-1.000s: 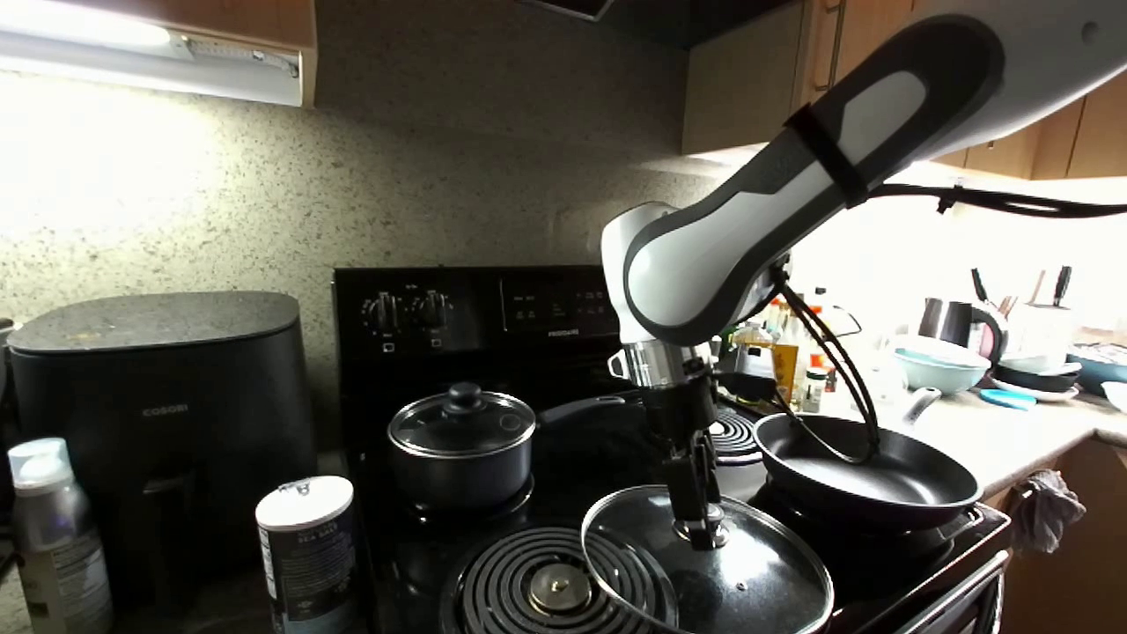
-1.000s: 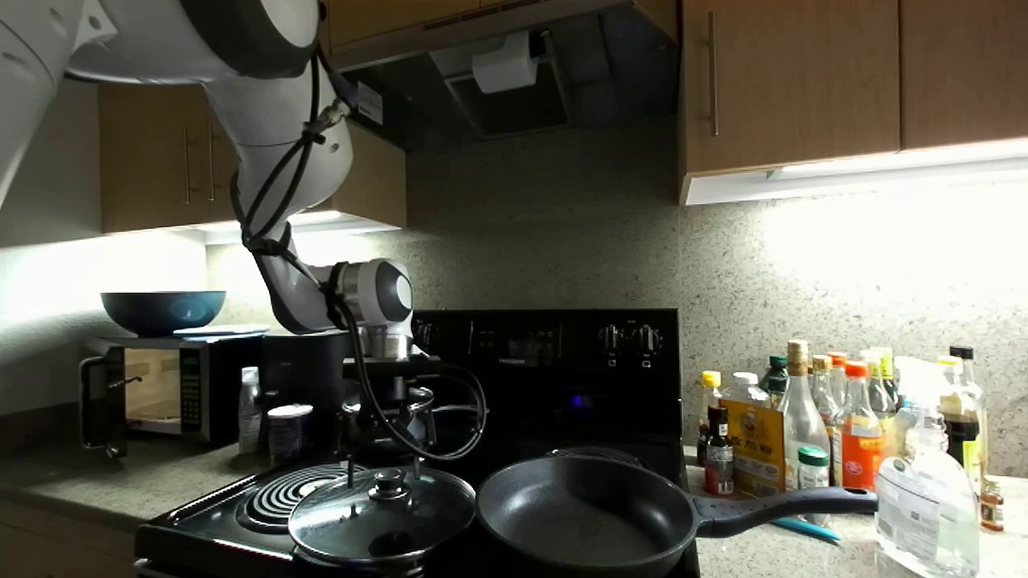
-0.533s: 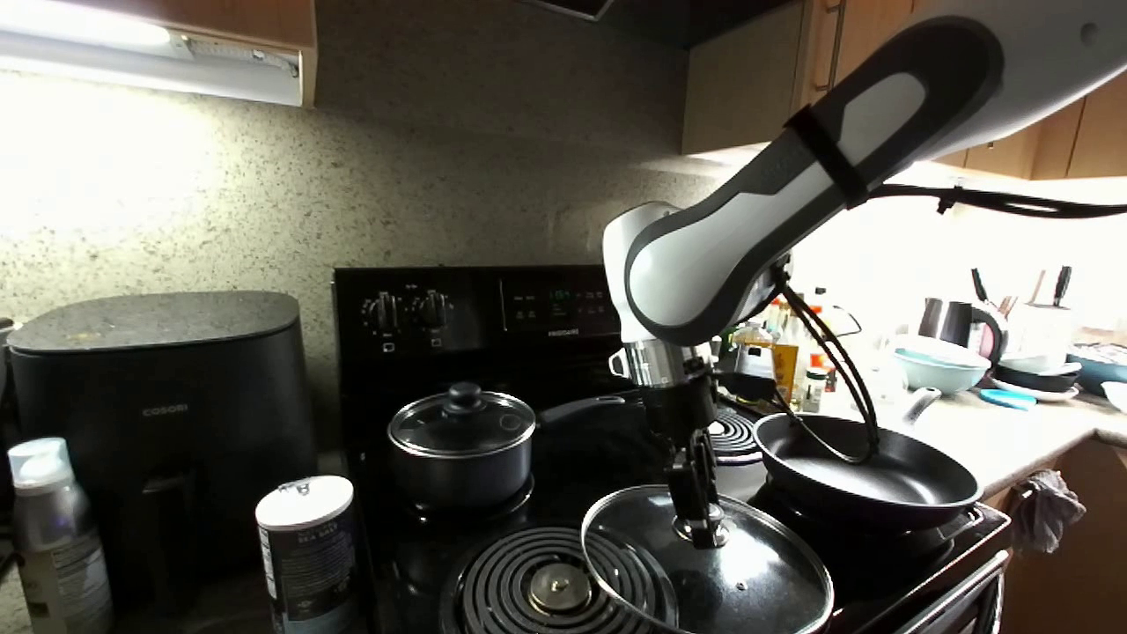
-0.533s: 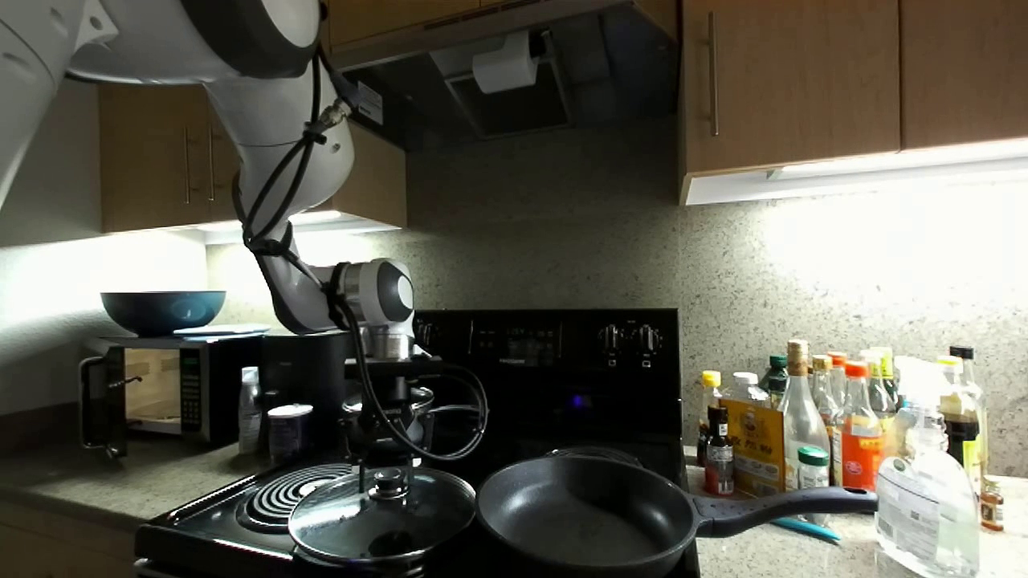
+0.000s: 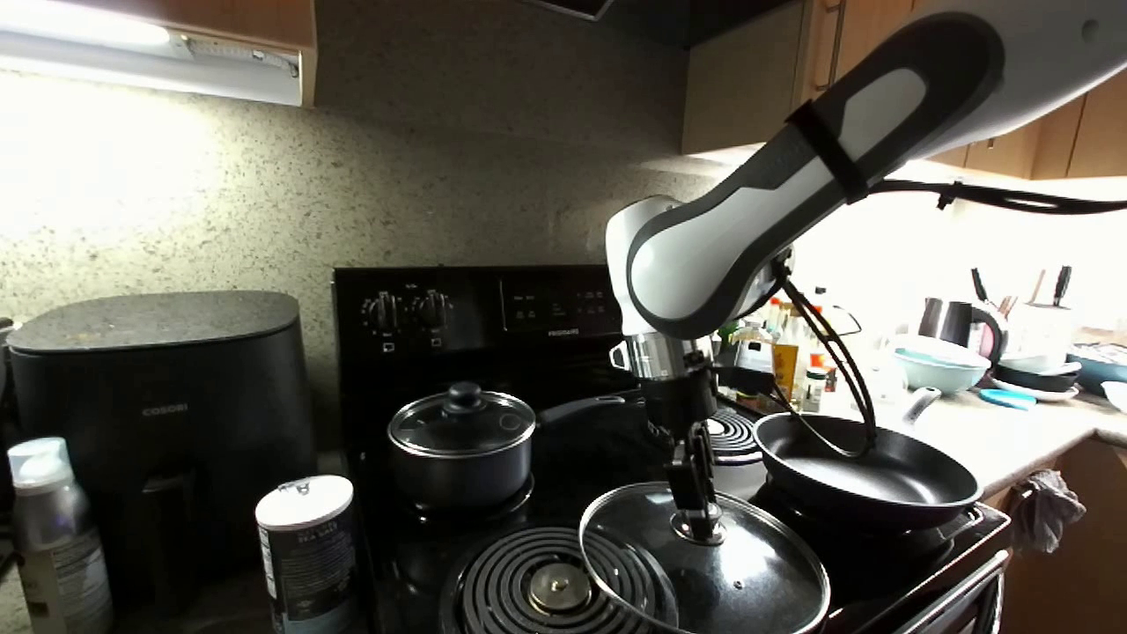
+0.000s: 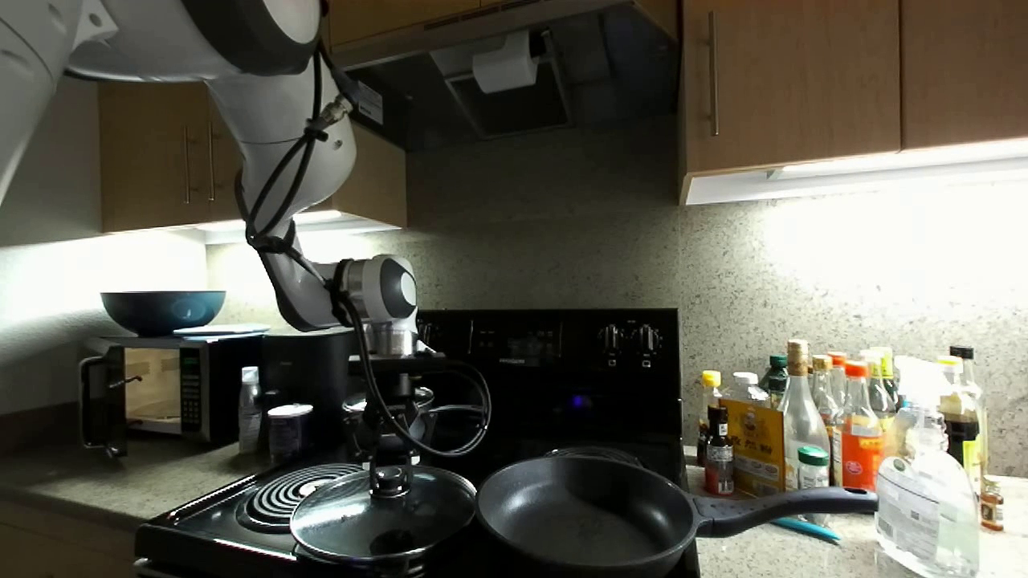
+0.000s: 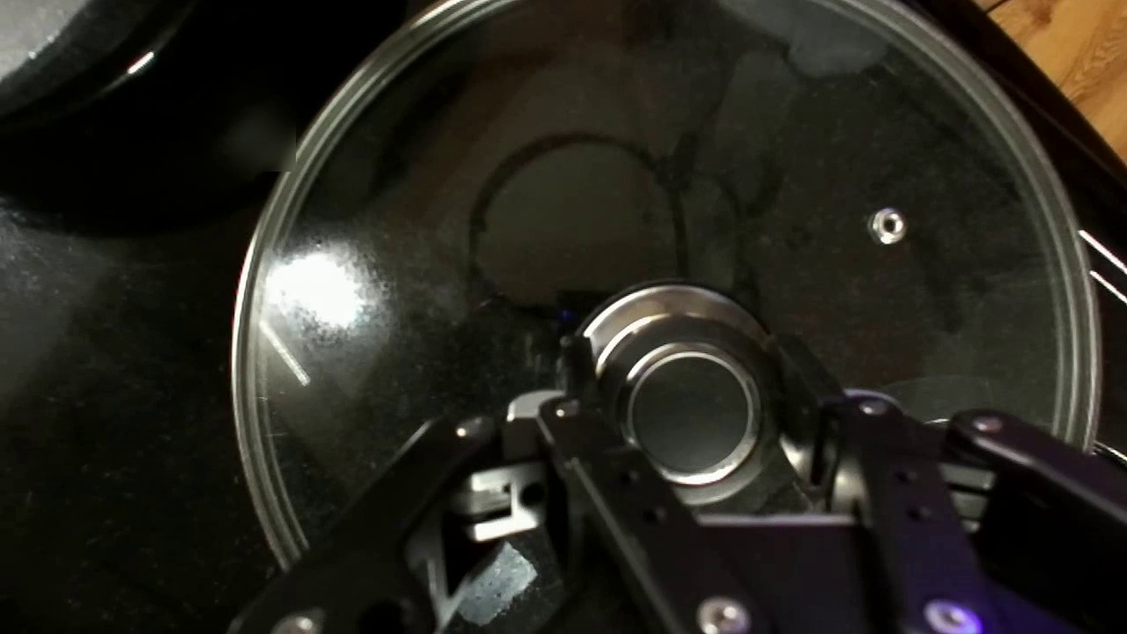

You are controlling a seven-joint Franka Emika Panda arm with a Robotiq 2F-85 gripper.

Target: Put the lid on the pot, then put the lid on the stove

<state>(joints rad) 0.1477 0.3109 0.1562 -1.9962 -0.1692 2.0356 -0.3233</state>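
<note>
Spreading over the stove (image 5: 568, 484) in an exterior view, the lid (image 5: 709, 581) is showing just beside the pan (image 5: 880, 480). In an exterior view, I'm seeing the gripper (image 6: 390, 478) clasping the lid's knob (image 6: 390, 483). In the wrist view, the fingers (image 7: 808, 379) are hugging it, part-closed.

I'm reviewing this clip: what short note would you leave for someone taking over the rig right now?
End effector: shut on the knob of the big glass lid.
Big glass lid: at the front of the stove, beside the pan; whether it is lifted at all is hard to tell.
Pan: on the stove, uncovered.
Done: the knob is gripped.
Left, it seems: big glass lid onto the pan, then onto the stove.
</note>
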